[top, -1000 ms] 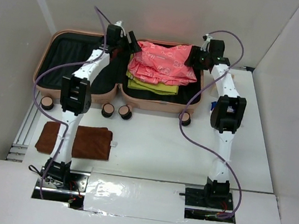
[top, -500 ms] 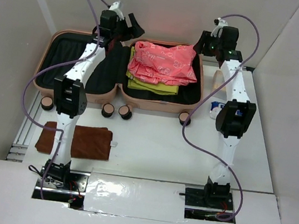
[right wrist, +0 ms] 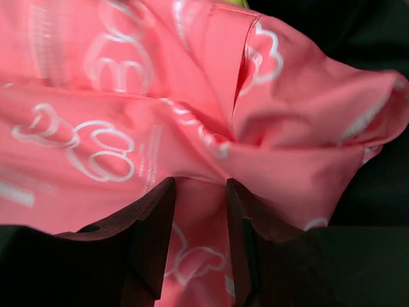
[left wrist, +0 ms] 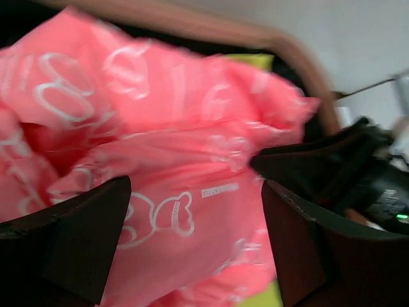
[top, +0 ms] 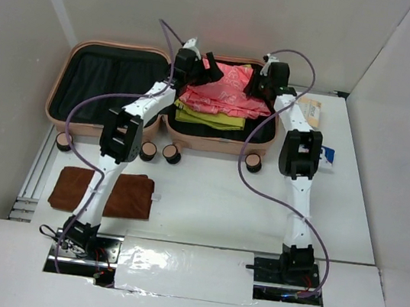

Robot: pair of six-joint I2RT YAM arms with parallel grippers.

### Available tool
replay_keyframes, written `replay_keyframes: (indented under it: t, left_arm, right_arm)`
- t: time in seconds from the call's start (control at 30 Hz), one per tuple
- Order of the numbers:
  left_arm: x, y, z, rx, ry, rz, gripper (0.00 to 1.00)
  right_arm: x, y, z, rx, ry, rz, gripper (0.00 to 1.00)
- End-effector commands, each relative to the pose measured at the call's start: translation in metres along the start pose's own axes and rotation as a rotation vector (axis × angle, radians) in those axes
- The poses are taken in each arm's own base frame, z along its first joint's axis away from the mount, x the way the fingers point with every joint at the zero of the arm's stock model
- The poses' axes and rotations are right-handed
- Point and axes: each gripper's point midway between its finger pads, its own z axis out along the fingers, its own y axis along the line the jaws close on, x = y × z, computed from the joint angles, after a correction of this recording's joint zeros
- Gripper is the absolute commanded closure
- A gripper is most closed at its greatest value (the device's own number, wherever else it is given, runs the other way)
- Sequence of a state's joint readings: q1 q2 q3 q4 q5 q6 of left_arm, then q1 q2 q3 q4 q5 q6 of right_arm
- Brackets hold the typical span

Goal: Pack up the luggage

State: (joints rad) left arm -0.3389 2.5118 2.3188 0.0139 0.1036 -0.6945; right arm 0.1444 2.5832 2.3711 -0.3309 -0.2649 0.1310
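My right claw has dropped into the open suitcase [top: 206, 145] below. My right claw [right wrist: 198, 217] pinches the pink cloth [top: 219, 86] to flatten it; my left claw [left wrist: 192, 217] hangs spread above it.

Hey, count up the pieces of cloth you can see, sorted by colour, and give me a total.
Pink printed cloth, in the luggage: 1
Yellow-green cloth, under the pink one: 1
Brown cloth, on the table in front of the luggage: 1
Total: 3
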Motion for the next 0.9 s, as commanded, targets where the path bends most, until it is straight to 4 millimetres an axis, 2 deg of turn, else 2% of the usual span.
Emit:
replay_keyframes:
  t: [0.0,0.03,0.07,0.1,0.13,0.17,0.23,0.27,0.3,0.33,0.37,0.4,0.43,0.47,0.5,0.53,0.57,0.6,0.63,0.67,0.7,0.73,0.77,0.8,0.83,0.87]
  left_arm:
    - [0.010,0.064,0.008,-0.152,-0.003,-0.074,0.04]
    - [0.011,0.078,0.008,-0.176,0.004,-0.096,0.04]
    - [0.007,0.080,0.006,-0.177,0.004,-0.120,0.04]
    - [0.008,0.085,0.005,-0.167,0.022,-0.127,0.05]
    - [0.007,0.082,0.005,-0.150,0.022,-0.127,0.05]
    - [-0.004,0.072,0.001,-0.129,0.011,-0.114,0.05]
    - [-0.020,0.054,-0.006,-0.082,-0.004,-0.081,0.05]
    - [-0.027,0.046,-0.010,-0.063,-0.010,-0.068,0.03]
    - [-0.048,0.025,-0.021,-0.016,-0.039,-0.046,0.03]
    - [-0.064,0.005,-0.029,0.037,-0.054,-0.036,0.01]
    - [-0.082,-0.019,-0.046,0.089,-0.061,0.008,0.01]
    - [-0.097,-0.032,-0.057,0.107,-0.087,0.016,0.01]
    - [-0.107,-0.049,-0.070,0.152,-0.085,0.039,0.01]
    - [-0.120,-0.064,-0.085,0.180,-0.101,0.084,0.01]
    - [-0.128,-0.075,-0.099,0.194,-0.106,0.107,0.01]
    - [-0.152,-0.101,-0.132,0.229,-0.142,0.143,0.01]
    - [-0.159,-0.110,-0.149,0.232,-0.153,0.166,0.01]
    - [-0.161,-0.114,-0.165,0.224,-0.147,0.197,0.01]
    - [-0.156,-0.108,-0.175,0.186,-0.129,0.196,0.01]
    - [-0.156,-0.107,-0.188,0.160,-0.124,0.189,0.01]
    - [-0.172,-0.122,-0.224,0.152,-0.165,0.194,0.01]
    - [-0.148,-0.093,-0.228,0.058,-0.091,0.163,0.01]
    - [-0.147,-0.073,-0.242,-0.033,-0.100,0.138,0.01]
    - [-0.160,-0.072,-0.278,-0.067,-0.143,0.101,0.01]
    - [-0.152,-0.057,-0.292,-0.118,-0.133,0.071,0.01]
    - [-0.116,-0.017,-0.300,-0.233,-0.056,0.020,0.01]
  right_arm:
    - [-0.008,-0.028,0.004,0.059,-0.045,0.025,0.55]
    - [-0.011,-0.025,0.003,0.048,-0.046,0.024,0.55]
    - [-0.011,-0.023,0.003,0.039,-0.044,0.024,0.55]
    - [-0.021,-0.017,-0.003,0.020,-0.055,0.019,0.54]
    - [-0.031,-0.012,-0.009,0.006,-0.068,-0.004,0.51]
    - [-0.050,-0.004,-0.022,-0.008,-0.099,-0.014,0.47]
    - [-0.075,0.010,-0.042,-0.039,-0.137,-0.048,0.43]
    - [-0.090,0.011,-0.055,-0.045,-0.166,-0.065,0.39]
    - [-0.118,0.023,-0.082,-0.051,-0.216,-0.092,0.37]
    - [-0.130,0.032,-0.096,-0.073,-0.234,-0.101,0.34]
    - [-0.159,0.049,-0.129,-0.095,-0.297,-0.134,0.25]
    - [-0.174,0.057,-0.147,-0.100,-0.332,-0.146,0.25]
    - [-0.179,0.072,-0.161,-0.131,-0.338,-0.157,0.22]
    - [-0.179,0.075,-0.171,-0.131,-0.335,-0.156,0.18]
    - [-0.200,0.095,-0.206,-0.147,-0.391,-0.179,0.08]
    - [-0.203,0.105,-0.219,-0.158,-0.402,-0.187,0.03]
    - [-0.191,0.104,-0.221,-0.154,-0.371,-0.176,0.00]
    - [-0.191,0.115,-0.232,-0.166,-0.375,-0.182,0.00]
    - [-0.197,0.134,-0.259,-0.196,-0.398,-0.187,0.00]
    - [-0.189,0.142,-0.264,-0.217,-0.377,-0.188,0.00]
    - [-0.169,0.145,-0.260,-0.232,-0.322,-0.148,0.00]
    - [-0.165,0.166,-0.280,-0.281,-0.326,-0.148,0.00]
    - [-0.151,0.175,-0.281,-0.312,-0.291,-0.129,0.00]
    - [-0.121,0.183,-0.283,-0.343,-0.219,-0.080,0.00]
    - [-0.105,0.194,-0.285,-0.376,-0.187,-0.065,0.00]
    - [-0.084,0.218,-0.287,-0.431,-0.145,-0.056,0.00]
